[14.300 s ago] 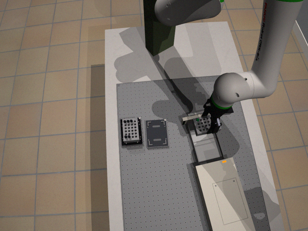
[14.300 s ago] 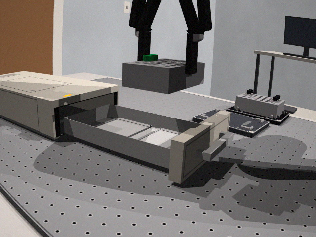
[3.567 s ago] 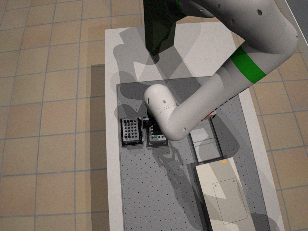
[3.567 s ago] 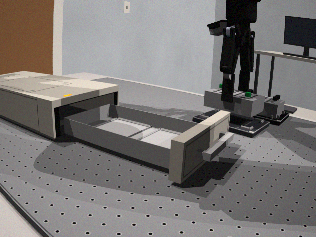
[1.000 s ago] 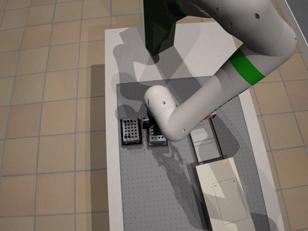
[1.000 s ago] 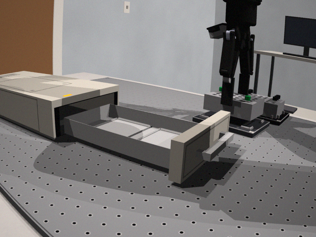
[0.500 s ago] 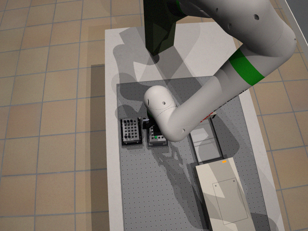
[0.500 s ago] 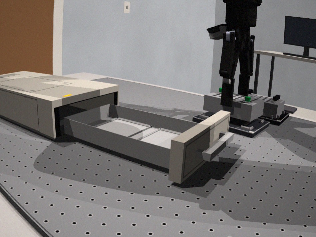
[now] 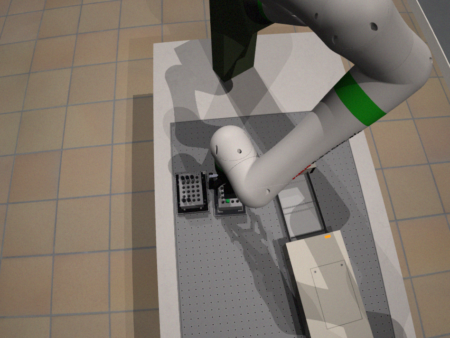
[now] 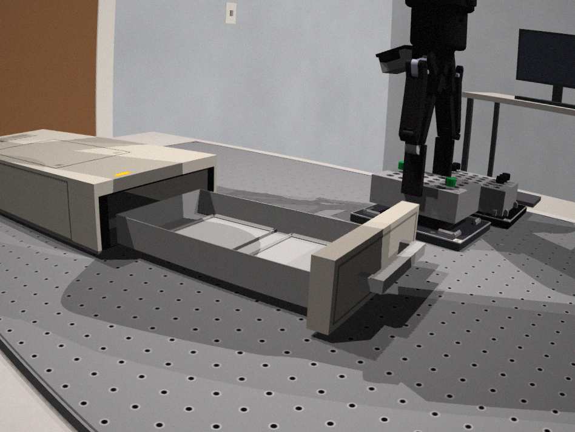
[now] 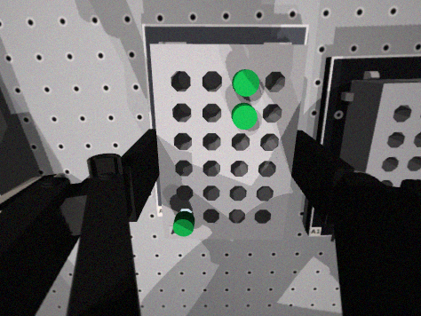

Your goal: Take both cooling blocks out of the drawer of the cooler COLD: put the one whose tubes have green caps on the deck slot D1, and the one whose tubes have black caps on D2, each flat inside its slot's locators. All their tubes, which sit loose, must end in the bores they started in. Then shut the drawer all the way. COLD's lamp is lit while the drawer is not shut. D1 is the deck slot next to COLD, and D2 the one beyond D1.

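My gripper (image 10: pixel 428 174) (image 11: pixel 225 148) is shut on the grey green-capped block (image 9: pixel 229 205) (image 10: pixel 448 204) (image 11: pixel 196 155), one finger on each long side. The block is level, a little above slot D1 (image 9: pixel 230 214) (image 10: pixel 467 236) (image 11: pixel 222 35), with a dark gap under it in the exterior view. Three green caps (image 11: pixel 244 116) stand in its bores. The black-capped block (image 9: pixel 191 205) (image 10: pixel 495 199) sits between the locators of slot D2 (image 9: pixel 192 211) (image 10: pixel 515 217) (image 11: pixel 335 93). COLD's drawer (image 9: pixel 318 203) (image 10: pixel 218 253) is pulled out and empty. The lamp (image 9: pixel 327 236) (image 10: pixel 122 173) is lit orange.
The cooler COLD (image 9: pixel 298 250) (image 10: pixel 158 160) stands behind the drawer. The drawer's front with its bar handle (image 10: pixel 397 268) juts out near D1. D2 lies close beside the gripper's right finger in the wrist view. The arm hides part of D1 in the top view.
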Tool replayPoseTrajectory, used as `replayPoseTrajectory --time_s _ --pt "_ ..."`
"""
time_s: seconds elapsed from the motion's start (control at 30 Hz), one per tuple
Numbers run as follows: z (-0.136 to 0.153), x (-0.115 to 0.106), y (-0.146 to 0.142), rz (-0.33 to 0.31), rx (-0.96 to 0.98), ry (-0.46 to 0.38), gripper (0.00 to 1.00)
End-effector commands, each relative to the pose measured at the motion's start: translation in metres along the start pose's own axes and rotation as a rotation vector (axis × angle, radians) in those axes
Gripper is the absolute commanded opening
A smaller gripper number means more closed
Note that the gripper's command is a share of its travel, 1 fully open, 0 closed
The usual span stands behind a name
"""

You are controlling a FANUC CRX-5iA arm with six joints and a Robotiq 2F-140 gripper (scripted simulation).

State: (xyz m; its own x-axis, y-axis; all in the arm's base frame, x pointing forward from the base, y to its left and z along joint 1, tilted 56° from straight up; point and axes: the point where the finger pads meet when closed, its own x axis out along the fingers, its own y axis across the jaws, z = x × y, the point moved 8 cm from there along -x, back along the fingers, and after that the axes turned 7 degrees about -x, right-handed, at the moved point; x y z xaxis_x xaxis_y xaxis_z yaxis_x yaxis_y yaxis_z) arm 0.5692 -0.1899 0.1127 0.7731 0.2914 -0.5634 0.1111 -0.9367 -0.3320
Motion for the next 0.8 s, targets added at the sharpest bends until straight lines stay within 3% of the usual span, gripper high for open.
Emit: replayPoseTrajectory --time_s 0.0,0.77 --pt "-0.0005 -0.0003 0.0006 0.001 -0.001 0.001 0.1" --pt "-0.0005 0.0032 0.0006 0.001 -0.001 0.001 0.1"
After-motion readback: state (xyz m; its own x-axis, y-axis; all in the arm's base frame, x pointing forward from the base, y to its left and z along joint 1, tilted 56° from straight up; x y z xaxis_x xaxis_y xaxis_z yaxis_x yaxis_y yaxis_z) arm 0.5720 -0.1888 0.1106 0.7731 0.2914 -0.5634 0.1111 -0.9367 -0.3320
